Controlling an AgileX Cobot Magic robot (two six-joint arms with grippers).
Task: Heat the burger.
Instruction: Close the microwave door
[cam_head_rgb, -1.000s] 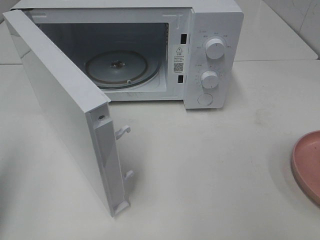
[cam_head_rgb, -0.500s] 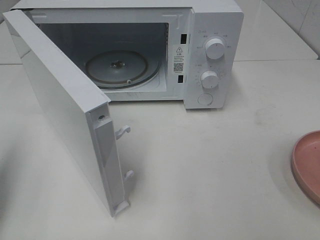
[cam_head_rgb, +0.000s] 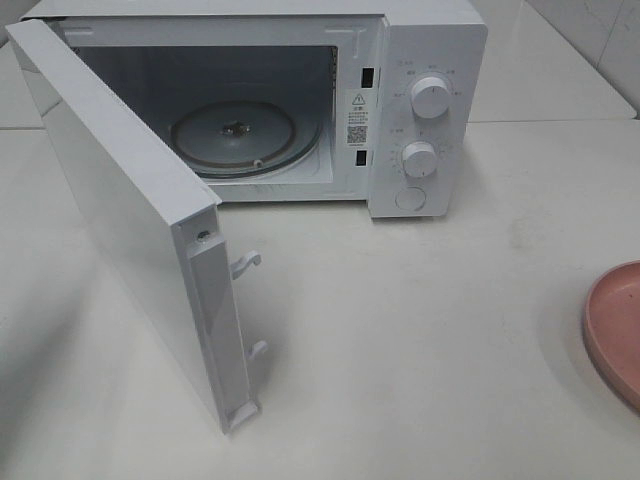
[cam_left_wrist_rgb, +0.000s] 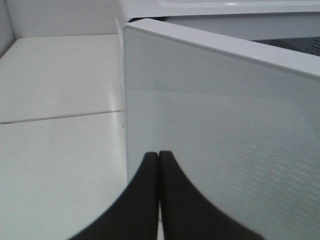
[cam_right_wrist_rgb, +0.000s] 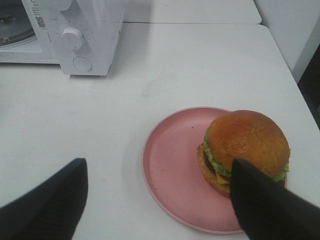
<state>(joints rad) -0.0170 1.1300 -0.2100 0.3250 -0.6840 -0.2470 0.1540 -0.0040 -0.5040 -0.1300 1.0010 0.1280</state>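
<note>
Burger (cam_right_wrist_rgb: 246, 150) on plate (cam_right_wrist_rgb: 170, 165) beside one spread right finger (cam_right_wrist_rgb: 265, 205) | left fingers (cam_left_wrist_rgb: 145, 200) together

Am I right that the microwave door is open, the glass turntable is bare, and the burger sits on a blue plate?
Not quite. The plate under the burger is pink, as the right wrist view shows. The microwave door is open and the turntable is bare.
</note>
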